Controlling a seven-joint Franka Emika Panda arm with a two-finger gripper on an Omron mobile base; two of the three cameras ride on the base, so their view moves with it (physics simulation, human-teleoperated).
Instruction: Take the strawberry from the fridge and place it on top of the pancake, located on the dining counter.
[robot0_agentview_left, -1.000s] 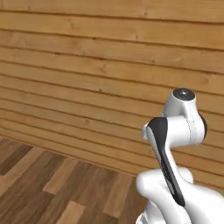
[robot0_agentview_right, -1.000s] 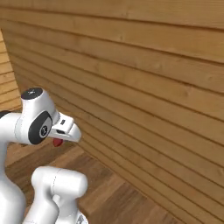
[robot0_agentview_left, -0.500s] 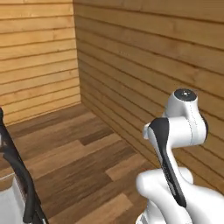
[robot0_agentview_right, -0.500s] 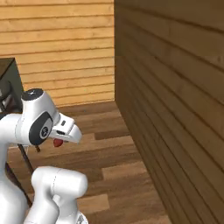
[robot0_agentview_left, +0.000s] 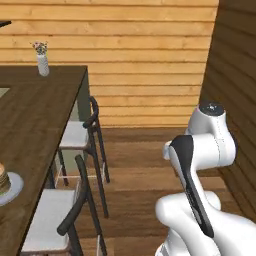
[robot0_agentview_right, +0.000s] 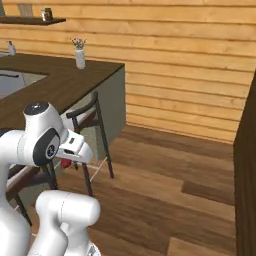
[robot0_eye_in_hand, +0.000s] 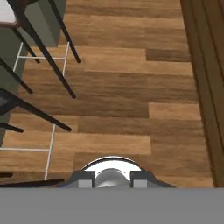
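— So where is the fruit?
— Tucked against the robot's body: the gripper (robot0_agentview_right: 70, 159) appears pinched on the strawberry (robot0_agentview_right: 64, 162), a dark-red speck under the hand, presumably held close so it rides safely.
— And its destination?
— Past the chairs (robot0_agentview_left: 75, 200), the pancake (robot0_agentview_left: 2, 182) waits on the dining counter (robot0_agentview_left: 35, 115); a vase (robot0_agentview_left: 42, 62) stands beyond.

Base views toward dining counter (robot0_agentview_left: 35, 107)

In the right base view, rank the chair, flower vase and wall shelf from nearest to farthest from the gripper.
From the gripper, shut on the strawberry:
1. chair, just beyond it
2. flower vase, on the dining counter
3. wall shelf, top left
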